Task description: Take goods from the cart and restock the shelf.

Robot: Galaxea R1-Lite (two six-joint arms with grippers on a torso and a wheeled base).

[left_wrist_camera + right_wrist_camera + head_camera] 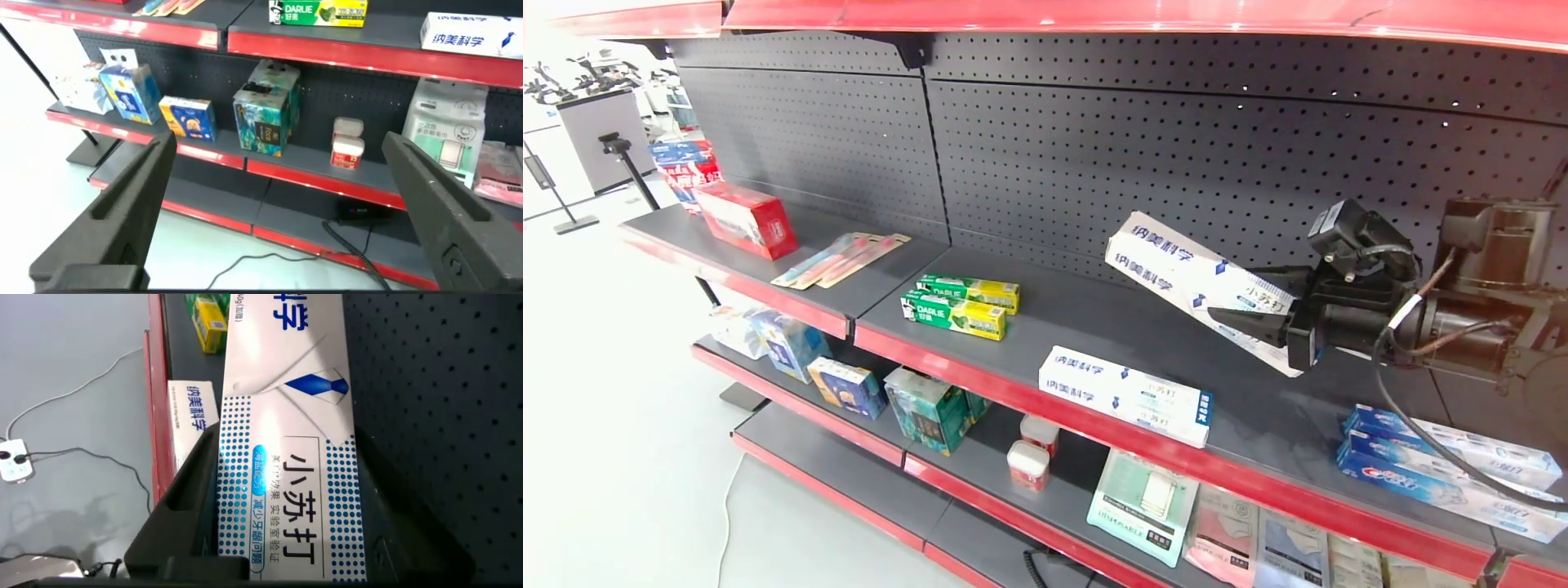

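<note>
Black left gripper (278,163): your jaws are spread wide with nothing between them. It faces the lower shelves, where a teal box (265,106) and two small jars (346,143) stand.

On the main shelf (1094,318), nearest the red front lip (980,384):
- a second white box (1127,396) lies flat just behind the lip
- blue toothpaste boxes (1445,469) are stacked at the right end

Mid-depth: your right gripper (1233,314) is clamped on the white box (1176,273), with one finger on each long side. The right wrist view shows the same grip, gripper (286,539) around box (286,441). The box is tilted above the shelf, free end up and toward the back panel. I can't tell whether the lower end touches the deck. It is apart from the flat white box.

Further left and back:
- two green boxes (960,306), side by side
- toothbrush packs (849,257)
- a red box (745,219) at the far left

The grey pegboard (1176,147) closes the back.
</note>
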